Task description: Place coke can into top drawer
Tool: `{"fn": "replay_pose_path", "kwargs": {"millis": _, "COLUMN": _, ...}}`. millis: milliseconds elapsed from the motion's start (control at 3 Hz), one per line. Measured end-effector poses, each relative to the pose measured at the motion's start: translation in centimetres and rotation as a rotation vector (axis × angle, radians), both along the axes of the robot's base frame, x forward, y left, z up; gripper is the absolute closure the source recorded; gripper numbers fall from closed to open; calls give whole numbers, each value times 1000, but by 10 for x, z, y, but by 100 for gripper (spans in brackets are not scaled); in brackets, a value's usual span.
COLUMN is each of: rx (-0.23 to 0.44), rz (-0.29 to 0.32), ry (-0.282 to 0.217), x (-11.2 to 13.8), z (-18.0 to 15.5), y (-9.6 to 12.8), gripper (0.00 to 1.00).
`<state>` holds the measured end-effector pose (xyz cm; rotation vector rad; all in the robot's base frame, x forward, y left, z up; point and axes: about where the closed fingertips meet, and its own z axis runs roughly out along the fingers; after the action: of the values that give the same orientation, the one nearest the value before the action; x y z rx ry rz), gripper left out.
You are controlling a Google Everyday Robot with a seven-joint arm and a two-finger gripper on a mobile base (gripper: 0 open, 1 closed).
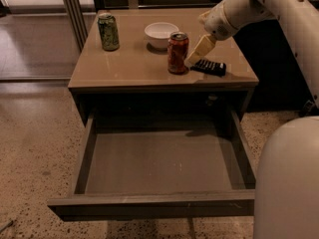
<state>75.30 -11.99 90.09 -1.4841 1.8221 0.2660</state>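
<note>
— Where's the coke can (178, 53)?
— Upright on the cabinet top (129, 68), in front of the white bowl (160, 33). The top drawer (159, 163) stands wide open below, ready to receive it.
— And the gripper (195, 56)?
— I have it angled down just beside the can's right side, I'd say for a side grasp. It's released, not clenched.
</note>
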Motion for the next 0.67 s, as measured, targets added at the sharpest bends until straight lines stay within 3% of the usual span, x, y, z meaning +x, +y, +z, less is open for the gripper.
{"fn": "replay_pose_path", "kwargs": {"millis": 667, "rx": 4, "rz": 34, "ry": 64, "x": 12, "z": -23, "y": 26, "gripper": 0}}
